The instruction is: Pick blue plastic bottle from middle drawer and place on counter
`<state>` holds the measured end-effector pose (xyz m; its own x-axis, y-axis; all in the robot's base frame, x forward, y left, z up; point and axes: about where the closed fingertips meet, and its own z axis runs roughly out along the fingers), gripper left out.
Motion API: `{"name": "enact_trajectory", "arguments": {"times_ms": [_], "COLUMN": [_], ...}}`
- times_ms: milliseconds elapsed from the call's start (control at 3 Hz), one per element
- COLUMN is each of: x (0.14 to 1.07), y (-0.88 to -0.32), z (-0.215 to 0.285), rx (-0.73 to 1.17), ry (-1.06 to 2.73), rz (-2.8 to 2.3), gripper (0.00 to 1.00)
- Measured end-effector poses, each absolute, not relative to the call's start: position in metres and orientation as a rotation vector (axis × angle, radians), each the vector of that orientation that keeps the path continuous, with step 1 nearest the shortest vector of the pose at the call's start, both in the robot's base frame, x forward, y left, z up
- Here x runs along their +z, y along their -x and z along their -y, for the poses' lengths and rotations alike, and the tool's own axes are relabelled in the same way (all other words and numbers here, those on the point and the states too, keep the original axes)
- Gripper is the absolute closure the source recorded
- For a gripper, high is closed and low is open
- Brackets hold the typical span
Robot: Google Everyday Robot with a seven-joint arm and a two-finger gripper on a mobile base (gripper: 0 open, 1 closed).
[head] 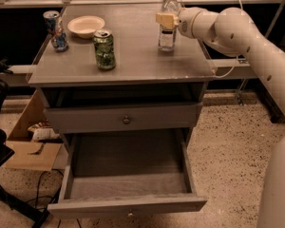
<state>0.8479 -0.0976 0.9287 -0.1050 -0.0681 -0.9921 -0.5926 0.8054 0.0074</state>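
The blue plastic bottle (167, 39), clear with a white cap, stands upright on the counter (137, 61) near its back right corner. My gripper (166, 21) reaches in from the right at the bottle's upper body. Its beige fingers (162, 20) are open around the bottle. The middle drawer (128, 206), the lowest one, is pulled wide open and its inside shows nothing in it.
A green drink can (104, 49) stands at the counter's front middle. A blue-and-silver can (54, 30) and a white bowl (85, 25) sit at the back left. The drawer above (126, 119) is closed. A cardboard box (28, 148) and black stand (0, 151) are on the floor at left.
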Motion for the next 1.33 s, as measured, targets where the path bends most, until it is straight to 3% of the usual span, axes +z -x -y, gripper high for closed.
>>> {"name": "enact_trajectory", "arguments": {"times_ms": [333,667,1333], "x": [0.929,0.929,0.944], "y": [-0.848,-0.848,-0.842], "z": [0.098,0.097,0.122], "rx": [0.479,0.479,0.467], "ry": [0.531,0.531,0.509], "rz": [-1.635,-1.635,-1.616], "gripper": [0.11,0.00,0.00]}}
